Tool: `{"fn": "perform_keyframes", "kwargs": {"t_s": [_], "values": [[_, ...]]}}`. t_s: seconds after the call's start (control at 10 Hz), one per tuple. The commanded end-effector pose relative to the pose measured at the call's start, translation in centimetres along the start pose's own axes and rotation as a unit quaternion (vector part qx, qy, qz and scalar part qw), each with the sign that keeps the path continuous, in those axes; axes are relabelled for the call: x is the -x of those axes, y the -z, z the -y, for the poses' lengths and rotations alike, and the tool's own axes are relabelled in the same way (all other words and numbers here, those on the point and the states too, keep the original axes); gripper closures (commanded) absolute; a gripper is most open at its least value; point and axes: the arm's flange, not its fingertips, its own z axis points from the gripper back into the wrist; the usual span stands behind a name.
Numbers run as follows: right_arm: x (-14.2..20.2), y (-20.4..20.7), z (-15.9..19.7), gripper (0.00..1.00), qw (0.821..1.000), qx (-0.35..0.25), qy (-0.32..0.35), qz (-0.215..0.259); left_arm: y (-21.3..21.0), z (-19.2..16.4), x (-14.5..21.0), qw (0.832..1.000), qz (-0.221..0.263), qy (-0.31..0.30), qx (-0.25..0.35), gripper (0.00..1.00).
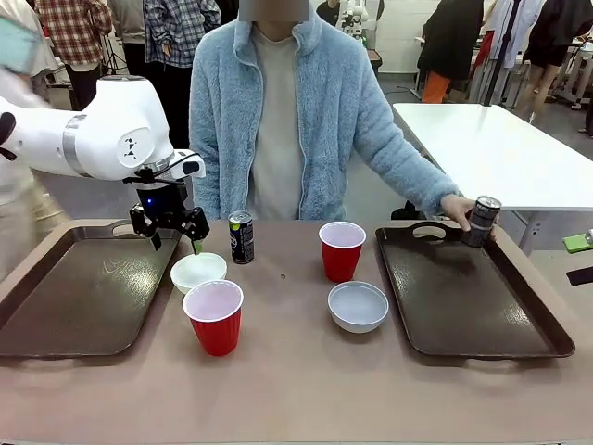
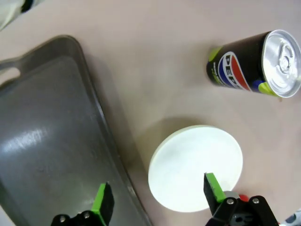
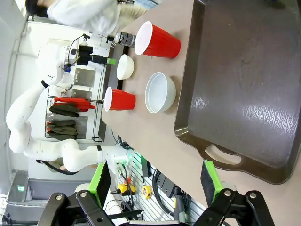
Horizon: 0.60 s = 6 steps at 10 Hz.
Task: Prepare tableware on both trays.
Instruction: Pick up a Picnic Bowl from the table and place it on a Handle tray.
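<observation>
We see the robot's left gripper [image 1: 176, 243], fingers spread and empty, hovering over a small round white bowl [image 1: 198, 271] just beside the left dark brown rectangular plastic tray [image 1: 83, 287]. A slim dark drink can [image 1: 241, 236] stands upright behind the bowl, and a red plastic cup [image 1: 214, 317] stands in front. A second red cup [image 1: 342, 250] and a pale grey bowl [image 1: 358, 306] sit mid-table. At the matching right tray [image 1: 473, 297], a person's hand [image 1: 460, 209] holds a second dark can [image 1: 482, 221], tilted, at the far corner. The right gripper [image 3: 155, 181], fingers spread and empty, hangs out to the right of that tray.
</observation>
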Motion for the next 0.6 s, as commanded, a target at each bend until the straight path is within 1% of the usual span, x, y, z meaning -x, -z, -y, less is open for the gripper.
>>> {"fn": "perform_keyframes", "kwargs": {"t_s": [0.0,0.3,0.5], "values": [[0.0,0.0,0.0,0.00,1.000,-0.008,-0.003,0.004,-0.5,-0.2,0.5,1.000,0.004,0.004,-0.005,0.00],[0.0,0.0,0.0,0.00,1.000,-0.008,-0.003,0.004,0.4,0.4,-0.2,1.000,-0.005,0.002,0.010,0.00],[0.0,0.0,0.0,0.00,1.000,-0.008,-0.003,0.004,1.9,1.4,-1.0,1.000,-0.027,0.005,0.014,0.00]]}}
